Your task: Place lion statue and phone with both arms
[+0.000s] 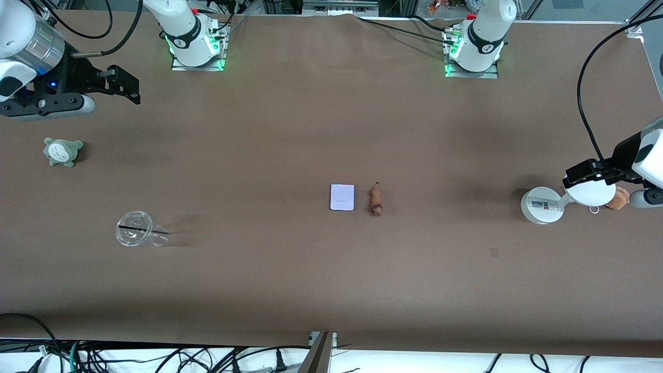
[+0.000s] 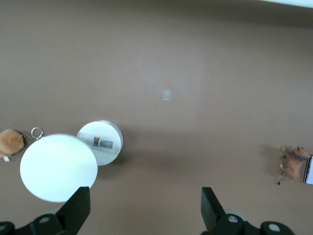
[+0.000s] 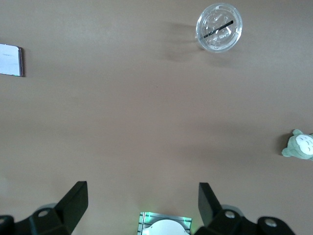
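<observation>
The phone (image 1: 342,197), a flat pale lavender rectangle, lies mid-table. Close beside it, toward the left arm's end, lies the small orange-brown lion statue (image 1: 375,201). My left gripper (image 1: 588,173) hangs open over the white stand at the left arm's end, holding nothing. The left wrist view shows its fingers spread wide (image 2: 145,196), the lion statue (image 2: 293,163) and a sliver of the phone (image 2: 309,170). My right gripper (image 1: 121,85) hangs open and empty over the right arm's end. In the right wrist view it (image 3: 143,191) is spread wide too, with the phone (image 3: 11,59) at the picture's edge.
A white round stand (image 1: 541,205) and a tan plush bear (image 1: 618,198) sit at the left arm's end. A grey-green plush toy (image 1: 62,151) and a clear plastic cup (image 1: 137,235) standing upright are at the right arm's end.
</observation>
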{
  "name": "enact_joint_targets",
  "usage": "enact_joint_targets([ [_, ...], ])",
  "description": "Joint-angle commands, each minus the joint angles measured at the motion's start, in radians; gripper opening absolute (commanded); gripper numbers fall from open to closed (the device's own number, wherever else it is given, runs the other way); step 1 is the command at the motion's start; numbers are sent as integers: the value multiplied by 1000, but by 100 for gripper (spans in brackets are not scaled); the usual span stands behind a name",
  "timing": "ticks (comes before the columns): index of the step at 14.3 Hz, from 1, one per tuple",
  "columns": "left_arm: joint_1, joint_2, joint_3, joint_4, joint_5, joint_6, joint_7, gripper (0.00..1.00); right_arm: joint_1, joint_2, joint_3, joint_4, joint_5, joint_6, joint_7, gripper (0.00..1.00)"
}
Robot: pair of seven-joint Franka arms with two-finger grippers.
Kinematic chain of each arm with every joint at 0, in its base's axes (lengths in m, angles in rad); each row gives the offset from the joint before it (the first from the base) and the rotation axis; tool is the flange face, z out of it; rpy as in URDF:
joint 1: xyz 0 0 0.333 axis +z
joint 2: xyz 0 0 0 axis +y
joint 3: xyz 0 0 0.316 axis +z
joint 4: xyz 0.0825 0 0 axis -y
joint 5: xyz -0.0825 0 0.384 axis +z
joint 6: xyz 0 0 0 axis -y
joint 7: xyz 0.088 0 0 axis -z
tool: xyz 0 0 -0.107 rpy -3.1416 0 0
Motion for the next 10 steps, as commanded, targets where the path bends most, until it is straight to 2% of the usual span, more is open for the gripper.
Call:
enact_joint_targets([
  [1, -2, -36, -3, -41, 2, -21, 12, 100, -8, -37, 1, -46, -14, 18, -12, 100],
  [10, -5, -59, -3, -72, 5, -15, 14, 100, -6, -49, -16, -66, -14, 29, -12, 100],
])
